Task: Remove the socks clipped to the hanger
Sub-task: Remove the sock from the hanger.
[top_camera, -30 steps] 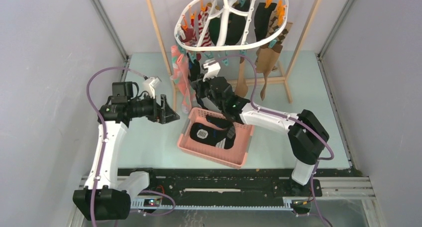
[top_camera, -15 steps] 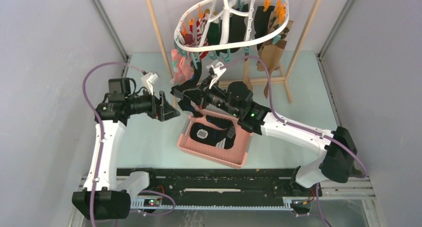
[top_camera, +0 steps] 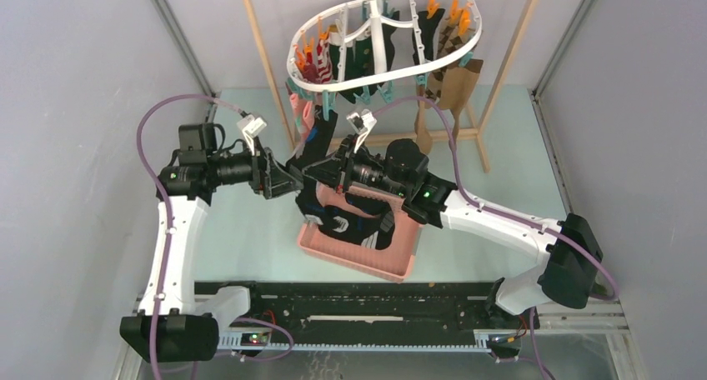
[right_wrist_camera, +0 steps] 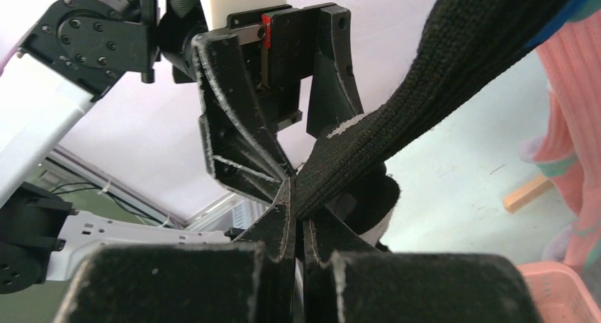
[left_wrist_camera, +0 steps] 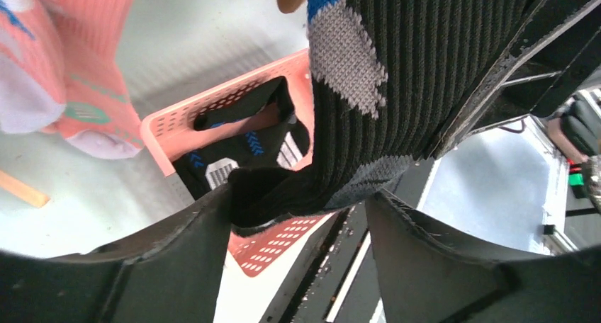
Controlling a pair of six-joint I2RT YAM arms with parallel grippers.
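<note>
The white oval hanger (top_camera: pixel 469 45) hangs at the top with several socks clipped under it. A black sock (top_camera: pixel 322 140) with grey and blue patches (left_wrist_camera: pixel 397 75) runs taut from the hanger's left end down over the basket. My right gripper (top_camera: pixel 316 170) is shut on this sock's lower part (right_wrist_camera: pixel 299 202). My left gripper (top_camera: pixel 293 182) faces it, open, and the sock's free end hangs between its fingers (left_wrist_camera: pixel 301 199), touching the left one. A pink sock (left_wrist_camera: pixel 85 68) hangs just beyond.
A pink perforated basket (top_camera: pixel 392 259) sits on the table below both grippers, holding black socks with white marks (top_camera: pixel 342 223). The light wooden rack frame (top_camera: pixel 267 55) stands behind, with brown socks (top_camera: pixel 454 84) hanging on the right. Grey walls close in both sides.
My right gripper shut on the black sock and drew it up, and the hanger swung left. My left gripper moved up around the sock's end.
</note>
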